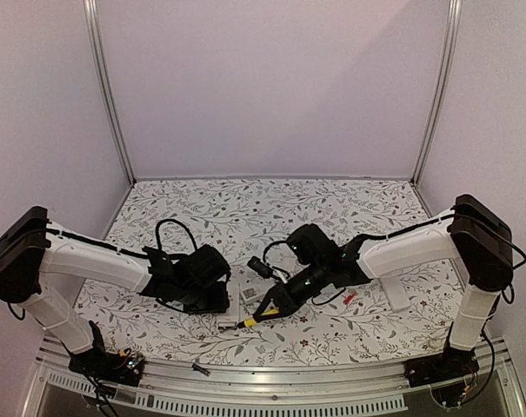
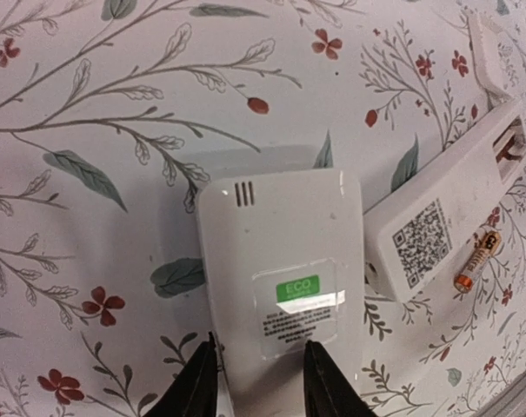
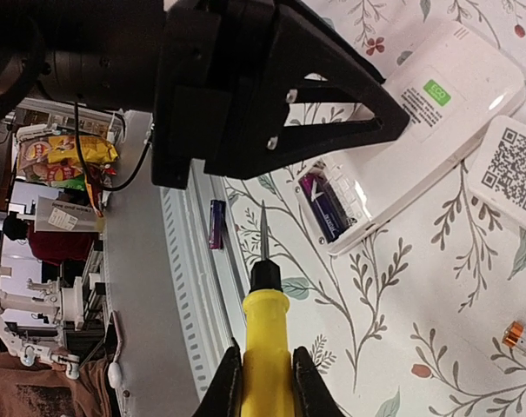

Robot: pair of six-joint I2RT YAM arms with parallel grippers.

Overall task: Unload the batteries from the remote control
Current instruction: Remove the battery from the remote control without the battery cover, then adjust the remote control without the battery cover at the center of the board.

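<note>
Top view: the orange battery lies on the desk just right of the right gripper. The rail battery rests on the near rail. Open desk lies beyond the arms.

Left wrist: the left gripper is partly open over the remote. The QR remote lies close on the right, with the orange battery slanted beside it.

Right wrist: the right gripper grasps the tool, tip toward the remote's open bay. The loaded battery lies slanted there, crowded by the left gripper.
</note>
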